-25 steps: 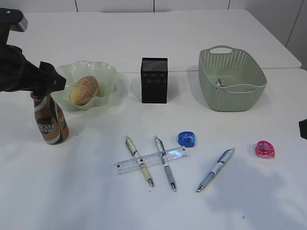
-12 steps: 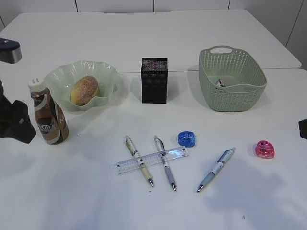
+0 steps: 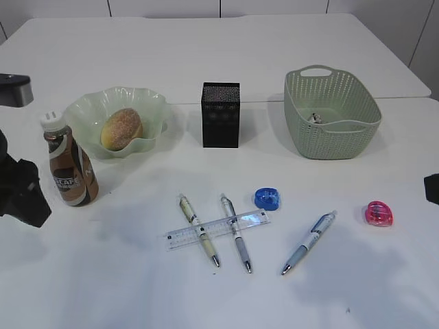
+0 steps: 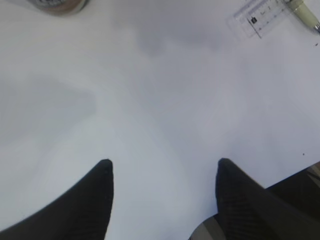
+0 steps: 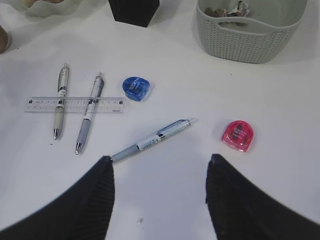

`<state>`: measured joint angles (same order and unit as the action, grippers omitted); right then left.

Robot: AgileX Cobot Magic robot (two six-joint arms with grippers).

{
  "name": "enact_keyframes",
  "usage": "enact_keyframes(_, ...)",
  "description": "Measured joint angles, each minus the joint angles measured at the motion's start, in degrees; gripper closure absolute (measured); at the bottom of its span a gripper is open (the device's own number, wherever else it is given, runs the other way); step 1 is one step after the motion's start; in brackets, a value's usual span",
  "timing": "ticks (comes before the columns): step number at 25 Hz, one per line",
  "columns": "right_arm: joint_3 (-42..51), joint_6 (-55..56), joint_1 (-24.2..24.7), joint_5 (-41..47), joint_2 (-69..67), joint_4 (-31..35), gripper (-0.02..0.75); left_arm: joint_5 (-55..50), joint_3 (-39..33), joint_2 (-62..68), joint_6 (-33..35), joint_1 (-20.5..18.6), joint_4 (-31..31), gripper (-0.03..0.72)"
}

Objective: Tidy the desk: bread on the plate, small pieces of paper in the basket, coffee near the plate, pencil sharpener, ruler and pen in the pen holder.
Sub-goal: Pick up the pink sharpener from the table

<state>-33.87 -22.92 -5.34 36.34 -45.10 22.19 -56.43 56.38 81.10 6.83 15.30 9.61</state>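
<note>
The bread (image 3: 121, 128) lies in the green plate (image 3: 89, 110). The coffee bottle (image 3: 70, 169) stands upright just left of the plate. The black pen holder (image 3: 220, 114) stands at centre back. A clear ruler (image 3: 216, 229) lies under two pens (image 3: 199, 230) (image 3: 235, 233); a blue pen (image 3: 309, 242) lies to the right. A blue sharpener (image 3: 267, 199) and a pink sharpener (image 3: 378, 214) lie on the table. My left gripper (image 4: 162, 167) is open and empty, left of the bottle. My right gripper (image 5: 159, 160) is open and empty, right of the pink sharpener.
The green basket (image 3: 331, 113) at the back right holds crumpled paper (image 3: 314, 118). In the right wrist view the pink sharpener (image 5: 238, 135) lies right of the blue pen, the blue sharpener (image 5: 135, 88) and ruler (image 5: 75, 104) farther left.
My left arm has pulled back from the coffee bottle to the left and down. The bottle stands free beside the plate. The right arm has barely moved.
</note>
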Motion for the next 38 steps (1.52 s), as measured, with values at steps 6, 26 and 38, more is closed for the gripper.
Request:
enact_keyframes(6, 0.0, 0.18, 0.0, 0.94, -0.24, -1.16, 0.278, -1.05, -2.34, 0.0, -0.23, 0.0, 1.57, 0.241)
enact_keyframes(26, -19.33, 30.44, 0.0, 14.18, -32.41, -19.0, 0.278, -0.36, -3.54, -0.6, -0.33, 0.0, 3.16, 0.242)
enact_keyframes(38, -29.59, 38.21, 0.0, 18.73, -50.6, -21.81, 0.276, 1.99, -3.54, -0.6, -0.33, 0.0, 3.29, 0.246)
